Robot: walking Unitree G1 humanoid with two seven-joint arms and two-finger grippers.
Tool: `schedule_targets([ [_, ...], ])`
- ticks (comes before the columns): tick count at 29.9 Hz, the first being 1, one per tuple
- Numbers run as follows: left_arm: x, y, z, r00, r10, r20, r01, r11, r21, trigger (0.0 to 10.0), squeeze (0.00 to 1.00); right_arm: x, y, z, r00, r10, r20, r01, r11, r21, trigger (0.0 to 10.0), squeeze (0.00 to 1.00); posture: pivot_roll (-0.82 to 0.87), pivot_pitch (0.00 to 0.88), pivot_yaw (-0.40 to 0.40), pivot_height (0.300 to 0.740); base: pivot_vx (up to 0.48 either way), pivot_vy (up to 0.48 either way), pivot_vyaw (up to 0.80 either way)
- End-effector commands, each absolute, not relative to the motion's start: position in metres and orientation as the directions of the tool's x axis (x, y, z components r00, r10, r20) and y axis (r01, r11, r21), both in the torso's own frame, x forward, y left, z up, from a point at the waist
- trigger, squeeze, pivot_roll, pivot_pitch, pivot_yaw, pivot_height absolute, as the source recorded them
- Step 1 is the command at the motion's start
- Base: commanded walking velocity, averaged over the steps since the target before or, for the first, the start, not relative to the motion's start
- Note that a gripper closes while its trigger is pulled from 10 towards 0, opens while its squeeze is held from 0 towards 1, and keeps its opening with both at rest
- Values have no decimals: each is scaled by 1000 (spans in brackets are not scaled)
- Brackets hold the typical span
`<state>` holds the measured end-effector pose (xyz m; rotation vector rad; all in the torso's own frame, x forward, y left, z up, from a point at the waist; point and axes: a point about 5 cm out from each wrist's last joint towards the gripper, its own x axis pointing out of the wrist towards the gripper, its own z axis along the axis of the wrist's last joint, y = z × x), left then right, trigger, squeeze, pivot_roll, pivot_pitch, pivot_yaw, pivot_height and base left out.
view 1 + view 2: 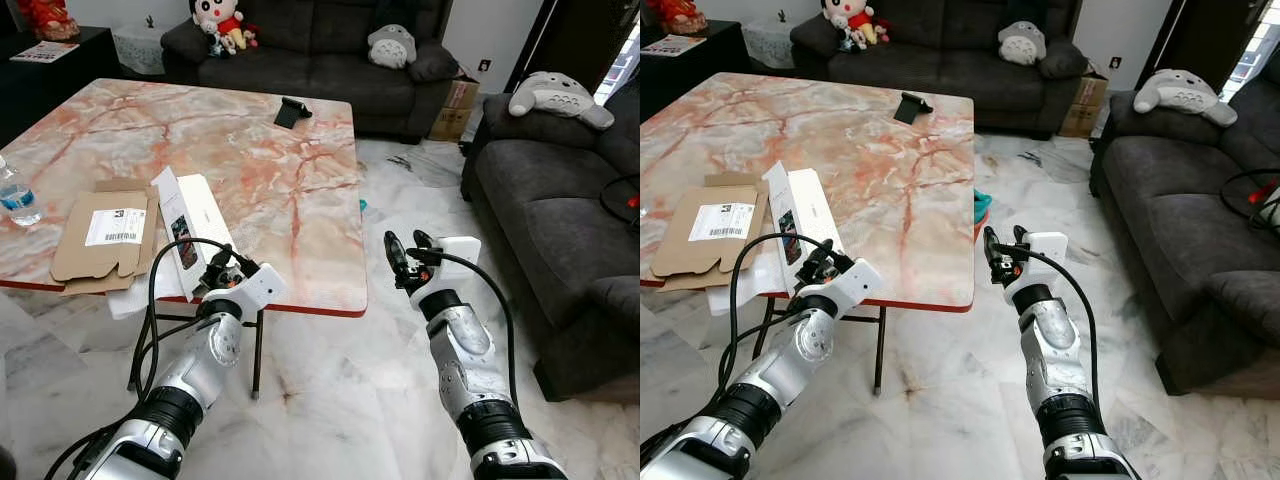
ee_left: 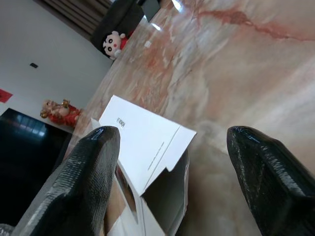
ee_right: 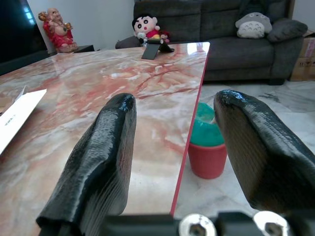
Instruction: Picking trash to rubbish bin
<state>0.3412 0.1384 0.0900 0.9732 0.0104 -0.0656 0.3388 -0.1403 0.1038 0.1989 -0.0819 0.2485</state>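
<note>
Facing a marble table (image 1: 250,170) from its near edge, both arms raised.

Head views: left gripper (image 1: 222,268) at the table's near edge, fingers spread, nothing held. White box (image 1: 185,232) just ahead of it and slightly to its left, lying opened on the tabletop, long axis running away from the gripper toward the far side. Flattened cardboard (image 1: 105,235) farther left, labelled, flat on the marble; bottle (image 1: 15,195) beyond that at the left edge. Right gripper (image 1: 408,255) off the table's right edge, over the floor, fingers spread, empty. Red bin (image 1: 980,207) with a green liner ahead of the right gripper, on the floor, close beside the table's right edge. Judgement: box falls to the left arm, clearly nearer; bin lies across to the right.

Left wrist view: fingers (image 2: 83,177) wide apart, box (image 2: 142,147) between and beyond them, flap lifted, near end toward the gripper. Not touching.

Right wrist view: fingers (image 3: 98,167) apart, table edge running between them, bin (image 3: 207,147) ahead on the floor just past that edge.

Surface and room: polished pink-veined marble, glossy, likely slippery under flat card. Pale marble floor, dark sofas (image 1: 330,60) behind and to the right, plush toys on them, small dark stand (image 1: 291,111) at the table's far edge.
</note>
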Motion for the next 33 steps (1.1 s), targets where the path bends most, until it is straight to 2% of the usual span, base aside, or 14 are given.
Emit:
schedule_targets([
  [1, 346, 141, 93, 998, -31, -46, 56, 533, 844, 10000, 0, 339, -143, 105, 967, 235, 102, -250, 951, 182, 10000, 0, 94, 0, -106, 740, 0, 0, 0],
  [10, 346, 153, 90, 997, 47, -67, 30, 548, 836, 10000, 0, 339, -141, 104, 966, 239, 100, -254, 950, 182, 10000, 0, 94, 0, -106, 740, 0, 0, 0],
  [21, 346, 158, 84, 991, 83, -104, 42, 550, 834, 10000, 0, 339, -142, 104, 966, 239, 100, -254, 950, 181, 10000, 0, 94, 0, -108, 740, 0, 0, 0],
  [33, 353, 161, 92, 987, 150, -56, -41, 574, 818, 10000, 0, 339, -142, 103, 967, 236, 98, -250, 951, 180, 10000, 0, 94, 0, -108, 740, 0, 0, 0],
])
